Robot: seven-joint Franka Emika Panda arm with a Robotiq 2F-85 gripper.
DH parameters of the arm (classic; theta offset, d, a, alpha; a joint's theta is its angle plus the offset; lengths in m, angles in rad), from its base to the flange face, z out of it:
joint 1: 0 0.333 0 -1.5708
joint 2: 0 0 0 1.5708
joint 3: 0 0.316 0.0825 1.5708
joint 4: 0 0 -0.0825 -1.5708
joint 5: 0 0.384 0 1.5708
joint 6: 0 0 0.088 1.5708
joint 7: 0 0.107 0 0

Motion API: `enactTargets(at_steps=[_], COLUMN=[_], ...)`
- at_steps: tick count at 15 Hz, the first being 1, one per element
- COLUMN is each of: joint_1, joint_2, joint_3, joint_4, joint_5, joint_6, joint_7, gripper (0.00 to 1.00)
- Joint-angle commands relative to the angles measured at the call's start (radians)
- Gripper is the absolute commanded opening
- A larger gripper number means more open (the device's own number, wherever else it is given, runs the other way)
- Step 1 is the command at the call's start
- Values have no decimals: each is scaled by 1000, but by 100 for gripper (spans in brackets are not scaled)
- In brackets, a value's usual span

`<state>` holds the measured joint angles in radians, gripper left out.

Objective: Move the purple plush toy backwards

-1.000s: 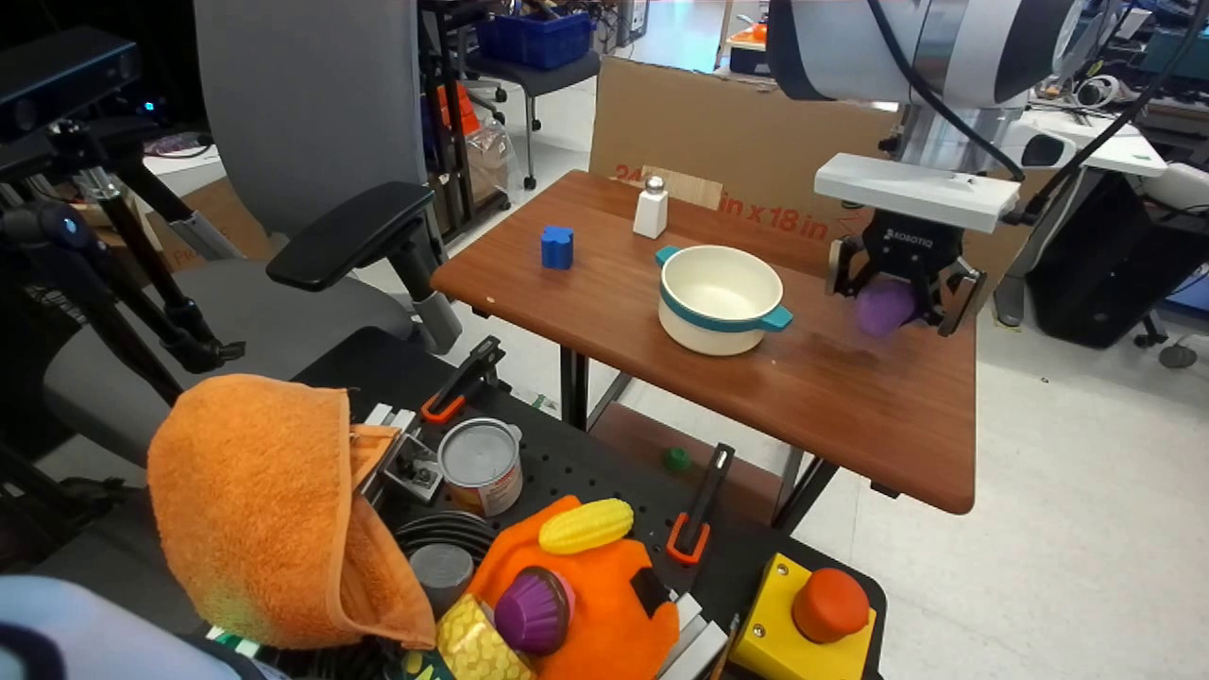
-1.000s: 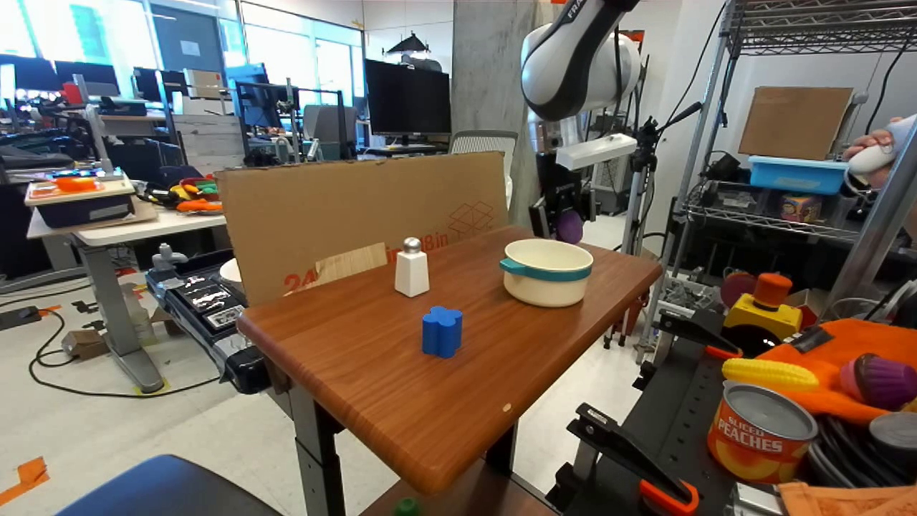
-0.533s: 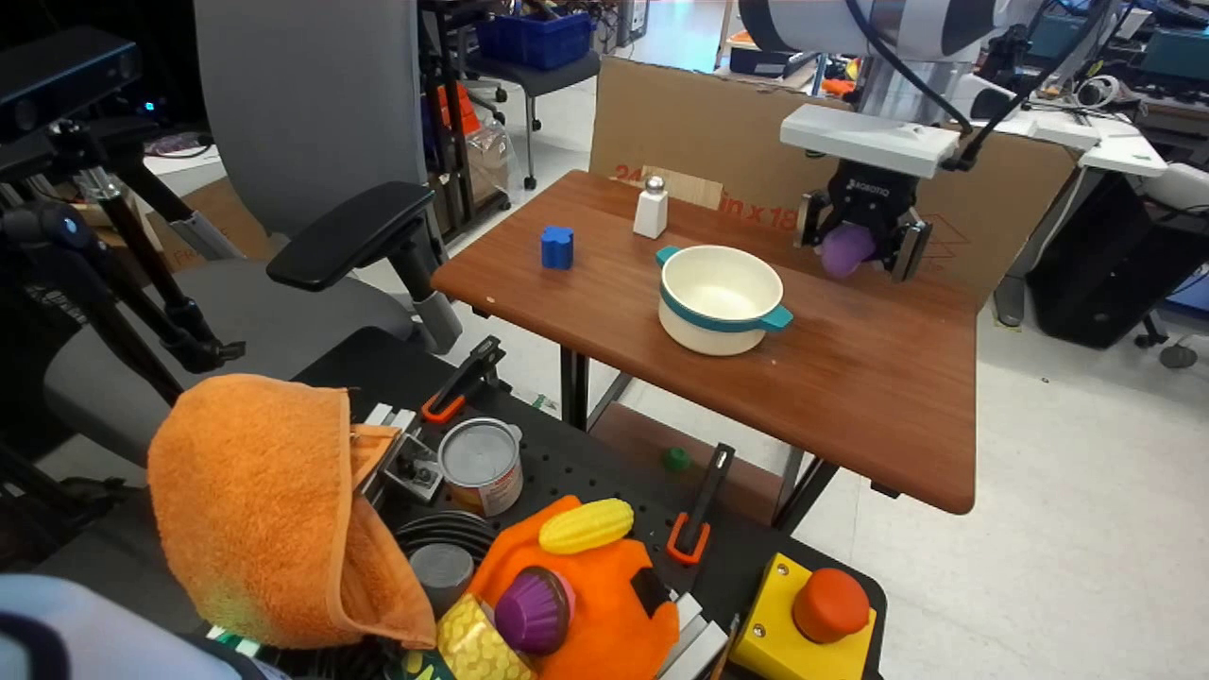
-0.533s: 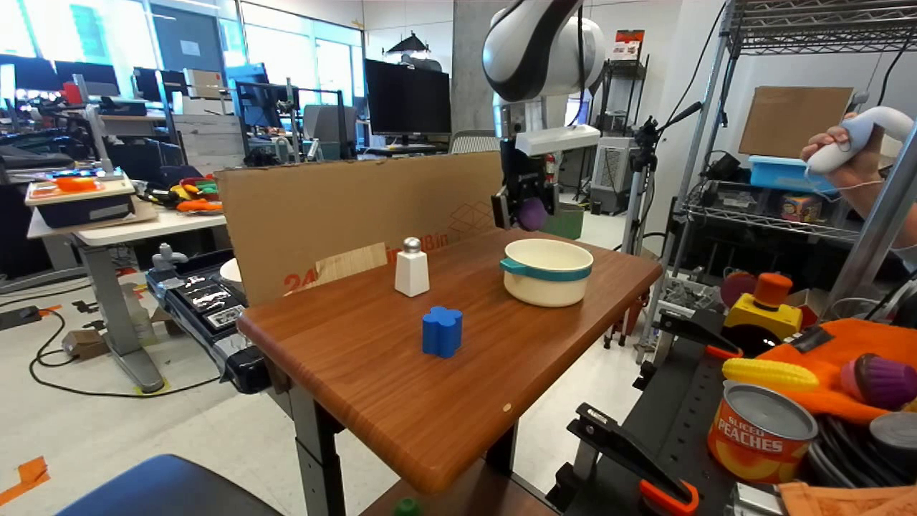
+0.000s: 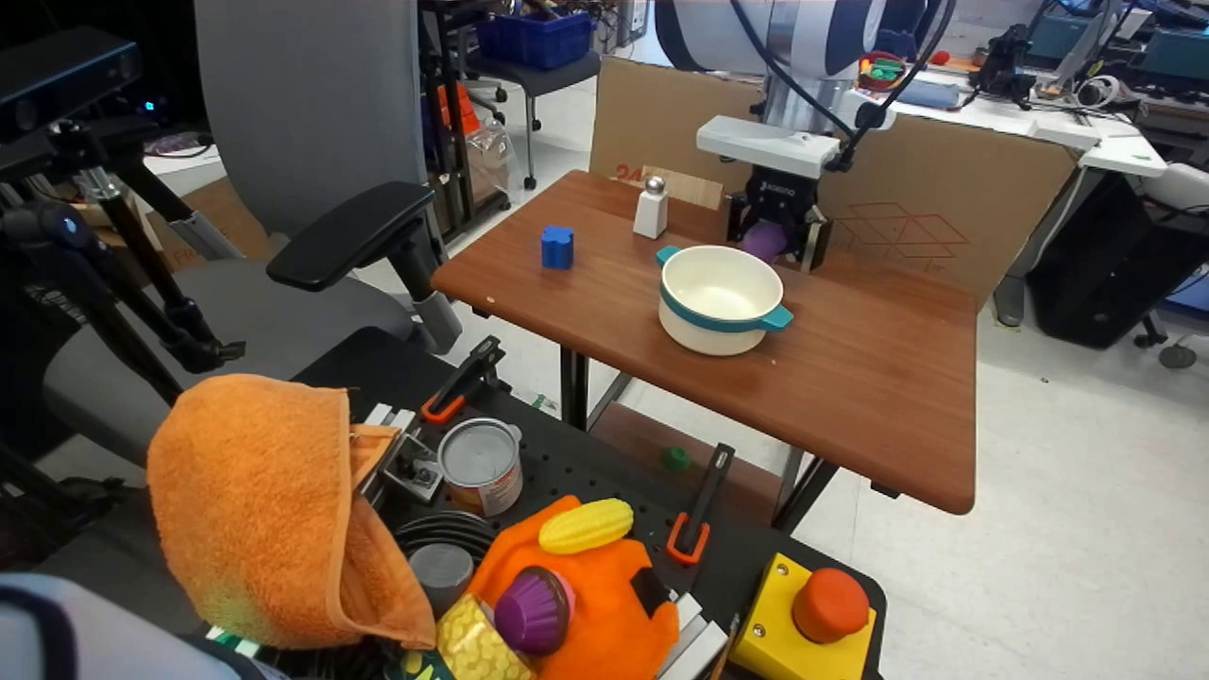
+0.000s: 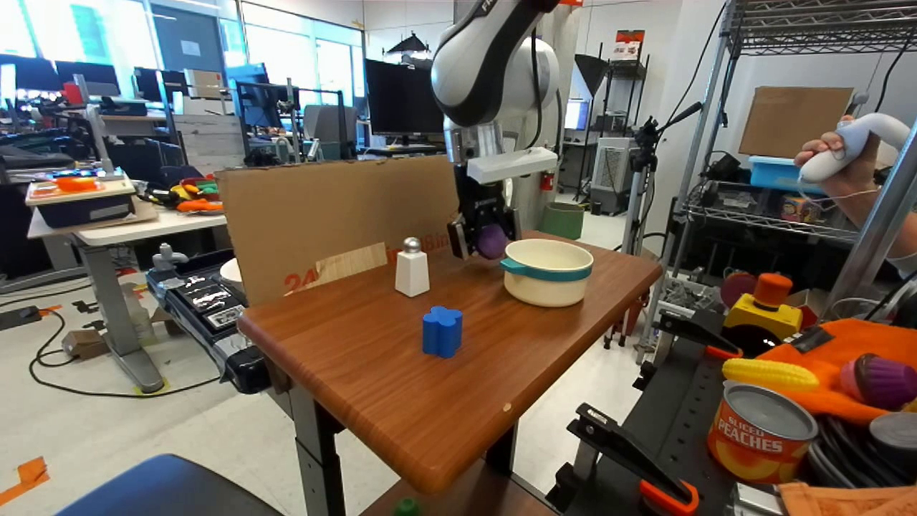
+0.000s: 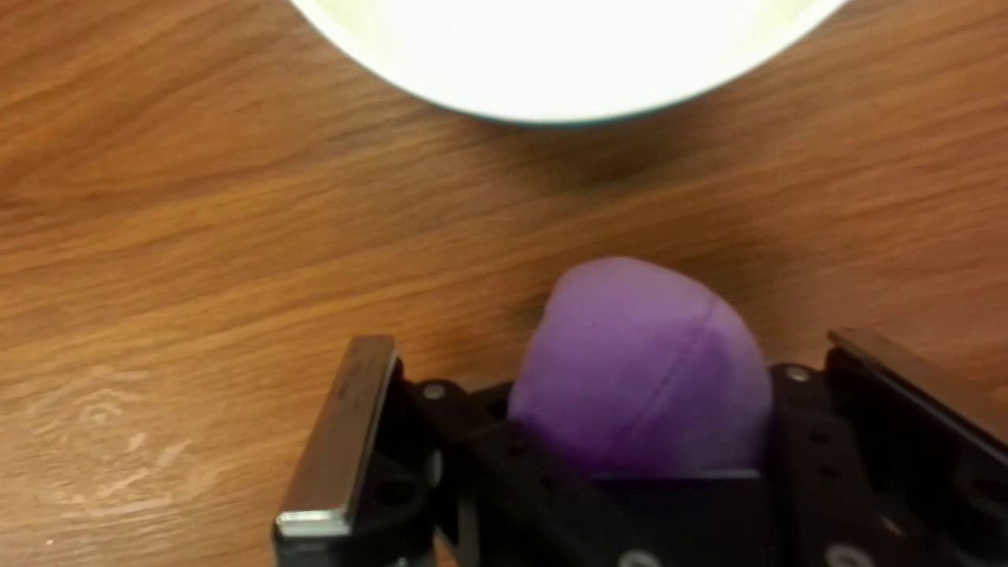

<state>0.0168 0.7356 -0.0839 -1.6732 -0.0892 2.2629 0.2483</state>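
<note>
Standing in the middle of both exterior views, a brown wooden table is bordered along one long edge by an upright sheet of cardboard printed with red lettering. Above the table, a white and black robot arm is bent downward. On the table, a white bowl with a teal band and teal handles is set upright; in the wrist view only part of it is shown, cut off by the top edge. Between the bowl and the cardboard, the black hand is positioned low over the table, pointed down, with a rounded object gripped between its fingers. To the left of the hand in both exterior views, a white shaker with a silver cap is stood upright, near the cardboard. The purple plush toy, round and marked by a thin seam, is the object clamped in the hand. It is placed just beside the bowl; in the wrist view the two are separated by a strip of wood grain. Whether its underside is touching the table cannot be told. Near the shaker and well apart from the toy, a small blue block with lobed sides is set on the table.
</note>
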Motion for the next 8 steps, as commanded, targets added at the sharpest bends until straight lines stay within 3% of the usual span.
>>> enactTargets(at_steps=[1,8], joint_1=[19,22], joint_2=[39,-14], joint_3=[-3,-32], joint_4=[49,21], joint_5=[15,-3], joint_6=[-24,-22], joint_7=[19,30], gripper=[27,77])
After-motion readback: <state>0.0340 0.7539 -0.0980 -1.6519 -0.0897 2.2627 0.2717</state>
